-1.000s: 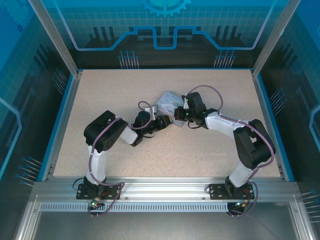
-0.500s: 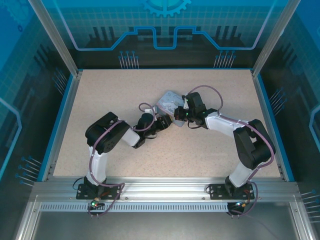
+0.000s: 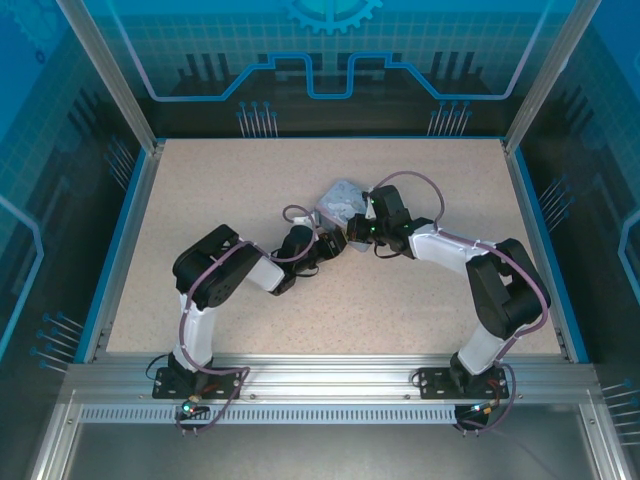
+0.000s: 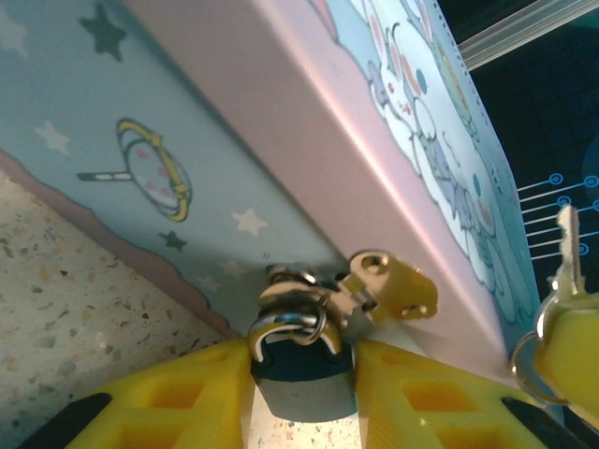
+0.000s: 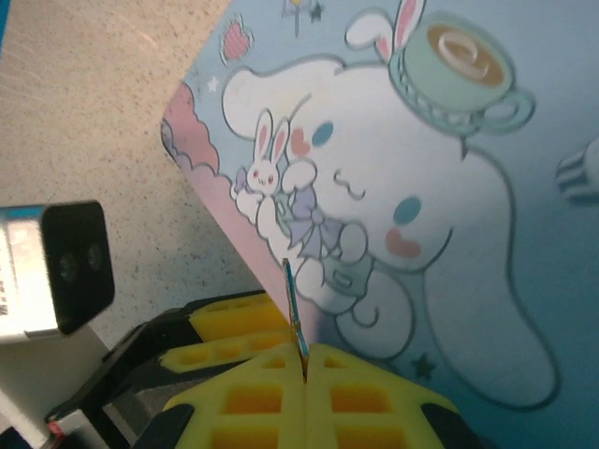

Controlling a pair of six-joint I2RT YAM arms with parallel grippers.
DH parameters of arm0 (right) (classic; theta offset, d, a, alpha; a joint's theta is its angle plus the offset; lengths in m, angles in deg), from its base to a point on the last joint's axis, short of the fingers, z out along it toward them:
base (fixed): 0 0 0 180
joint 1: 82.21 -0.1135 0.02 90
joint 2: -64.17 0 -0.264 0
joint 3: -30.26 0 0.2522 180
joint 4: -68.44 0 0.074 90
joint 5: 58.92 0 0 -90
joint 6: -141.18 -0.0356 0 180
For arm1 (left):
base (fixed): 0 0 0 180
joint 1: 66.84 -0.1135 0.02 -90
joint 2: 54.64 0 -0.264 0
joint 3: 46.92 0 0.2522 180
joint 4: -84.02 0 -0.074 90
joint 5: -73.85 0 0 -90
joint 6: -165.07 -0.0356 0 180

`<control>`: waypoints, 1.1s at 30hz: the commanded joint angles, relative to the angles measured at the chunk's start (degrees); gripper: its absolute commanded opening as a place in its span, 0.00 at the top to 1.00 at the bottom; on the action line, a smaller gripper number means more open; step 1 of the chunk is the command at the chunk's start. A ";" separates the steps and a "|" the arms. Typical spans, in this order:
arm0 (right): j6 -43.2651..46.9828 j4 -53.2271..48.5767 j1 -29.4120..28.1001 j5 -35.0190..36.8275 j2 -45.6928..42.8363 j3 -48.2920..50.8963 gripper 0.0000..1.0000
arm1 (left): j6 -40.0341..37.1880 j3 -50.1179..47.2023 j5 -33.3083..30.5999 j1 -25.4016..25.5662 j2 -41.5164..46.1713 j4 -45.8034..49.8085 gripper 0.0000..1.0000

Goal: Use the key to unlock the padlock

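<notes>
Pinching padlock (image 4: 301,398) at bottom centre, left gripper (image 4: 305,348) holds it against tin (image 4: 187,122); right gripper (image 5: 306,360) clenches key (image 5: 293,304), not yet inserted. Insertion and turning remain.

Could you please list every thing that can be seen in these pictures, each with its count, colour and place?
tin box: one, pale blue and pink with a cartoon rabbit print, middle of the table
hasp: one, gold, on the tin box's side
padlock: one, teal body with a metal shackle, at the hasp
key: one, thin metal, sticking out above the tin box
table: one, speckled beige, blue-edged
left hand: one, yellow fingers, closed on the padlock
right hand: one, yellow fingers, shut on the key
</notes>
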 commanded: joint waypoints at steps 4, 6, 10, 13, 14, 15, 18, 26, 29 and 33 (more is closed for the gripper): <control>0.09 -3.34 -0.62 1.07 0.75 1.52 1.00 | -2.22 1.28 -0.72 0.66 0.00 0.27 0.74; 1.05 -2.39 -0.56 1.48 -0.48 2.06 1.00 | -2.15 1.14 -0.45 0.66 0.82 0.48 0.74; 3.93 -0.97 0.18 2.46 -4.79 4.22 1.00 | -1.60 0.97 0.48 0.53 3.36 2.83 0.74; 6.66 -0.22 1.23 2.68 -9.07 7.31 1.00 | -0.88 0.93 1.20 0.57 5.26 5.13 0.74; 7.58 -0.09 1.56 2.68 -10.36 8.57 1.00 | -0.69 0.82 1.54 0.57 5.72 5.22 0.74; 9.15 0.05 1.94 2.25 -11.91 9.93 1.00 | -0.14 0.85 1.96 0.46 6.27 5.82 0.74; 13.81 0.03 2.06 1.64 -15.91 13.81 1.00 | 1.20 0.89 3.12 0.44 7.96 7.86 0.75; 24.55 6.86 -0.90 3.33 -20.56 24.85 1.00 | 4.22 1.39 5.98 0.49 12.87 12.65 0.78; 27.83 7.88 -2.86 4.30 -19.79 25.13 1.00 | 5.76 1.39 7.19 0.48 13.62 12.96 0.79; 30.67 11.42 -4.65 4.44 -19.18 25.29 1.00 | 6.74 1.10 7.73 0.49 14.03 13.27 0.79</control>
